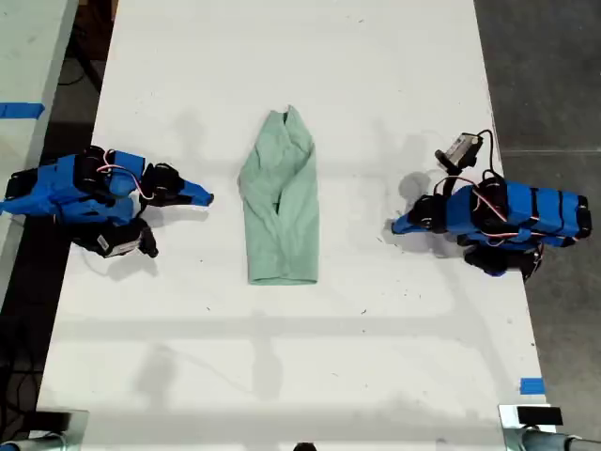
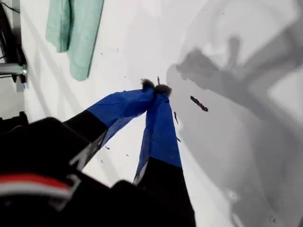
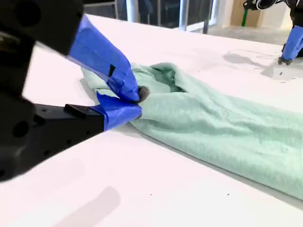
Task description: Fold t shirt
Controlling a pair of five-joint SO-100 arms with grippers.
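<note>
The t shirt (image 1: 280, 216) is pale mint green and lies folded into a long narrow strip in the middle of the white table (image 1: 376, 357). My second gripper (image 1: 208, 198) is at the exterior view's left, shut and empty, a short gap from the cloth's edge. The second wrist view shows its blue fingertips (image 3: 138, 101) closed just in front of the t shirt (image 3: 213, 127). My first gripper (image 1: 396, 225) rests at the exterior view's right, farther from the shirt. Its fingers (image 2: 155, 88) meet over bare table, with the t shirt (image 2: 75, 28) well beyond them.
Dark floor (image 1: 545, 75) borders the table along the exterior view's right. A second pale surface with blue tape (image 1: 21, 110) stands at the exterior view's left. Another blue tape piece (image 1: 531, 385) marks the table's near right corner in that view. Small dark specks (image 2: 199, 103) dot the tabletop.
</note>
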